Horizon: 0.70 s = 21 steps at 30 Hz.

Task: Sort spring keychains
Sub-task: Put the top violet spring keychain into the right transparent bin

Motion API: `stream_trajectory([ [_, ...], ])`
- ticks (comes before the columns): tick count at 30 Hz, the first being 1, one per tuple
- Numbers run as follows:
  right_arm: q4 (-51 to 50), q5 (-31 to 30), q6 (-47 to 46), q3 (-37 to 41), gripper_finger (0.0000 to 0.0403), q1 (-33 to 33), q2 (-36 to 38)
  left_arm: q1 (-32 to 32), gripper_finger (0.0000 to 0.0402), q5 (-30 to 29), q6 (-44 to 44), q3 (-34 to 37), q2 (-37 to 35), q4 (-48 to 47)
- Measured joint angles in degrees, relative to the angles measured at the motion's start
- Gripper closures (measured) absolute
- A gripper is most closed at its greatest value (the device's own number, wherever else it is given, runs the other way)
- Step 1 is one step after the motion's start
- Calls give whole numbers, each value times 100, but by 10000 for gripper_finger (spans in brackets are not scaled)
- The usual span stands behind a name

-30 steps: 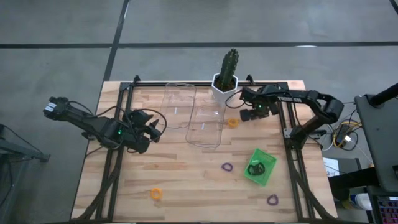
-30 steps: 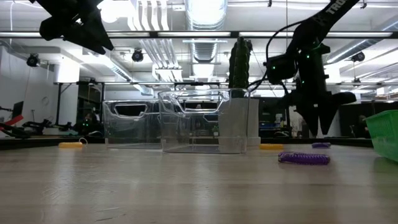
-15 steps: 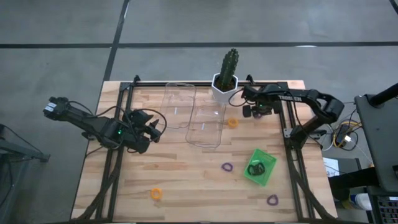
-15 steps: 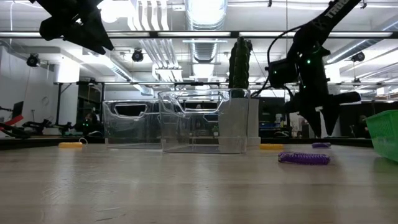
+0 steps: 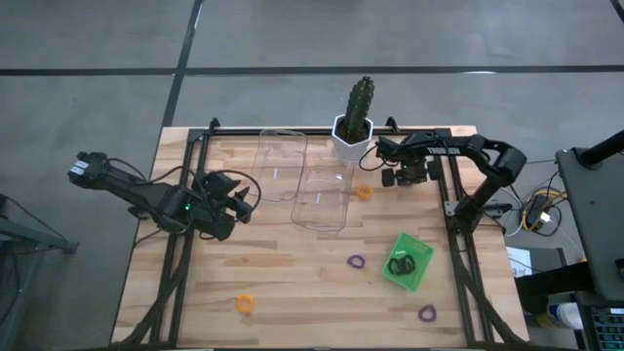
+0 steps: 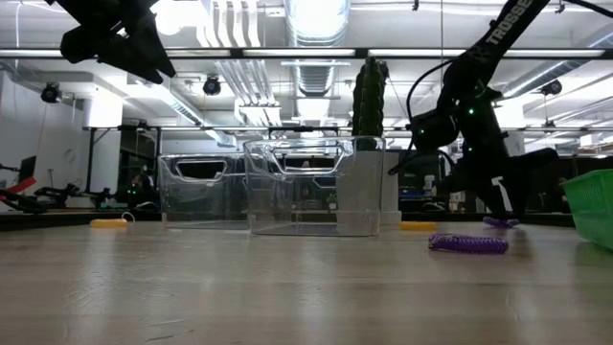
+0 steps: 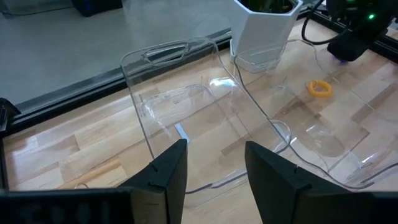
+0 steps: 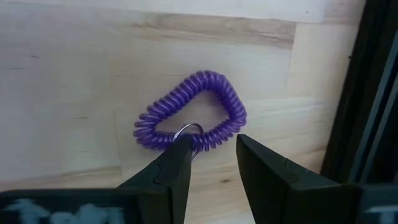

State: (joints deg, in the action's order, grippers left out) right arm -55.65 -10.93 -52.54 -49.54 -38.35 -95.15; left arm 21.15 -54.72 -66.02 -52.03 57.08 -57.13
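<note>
1. My right gripper [image 8: 208, 165] hangs low over the table's far right corner, at about one o'clock from the table's centre. Its fingers stand apart, holding nothing.
2. A purple spring keychain [image 8: 191, 112] lies on the wood just ahead of those fingertips, beside the black frame rail [image 8: 367, 93].
3. My left gripper [image 7: 214, 171] waits at nine o'clock, part open and empty, facing the clear trays [image 7: 186, 93].
4. An orange keychain [image 5: 365, 193] lies beside the nearer tray.
</note>
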Motion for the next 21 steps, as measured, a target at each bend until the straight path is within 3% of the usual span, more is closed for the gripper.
stream_trajectory([
  [9, -114, 78, 30, -4, 275, 33, -11, 1, 248, 1, -2, 0, 0, 18],
  [12, -187, 470, 105, 34, 275, 97, -31, 1, 248, 0, -2, 0, 0, 18],
  [21, -360, 795, 167, 92, 275, 584, -25, 1, 248, 0, 0, 0, 2, 33],
])
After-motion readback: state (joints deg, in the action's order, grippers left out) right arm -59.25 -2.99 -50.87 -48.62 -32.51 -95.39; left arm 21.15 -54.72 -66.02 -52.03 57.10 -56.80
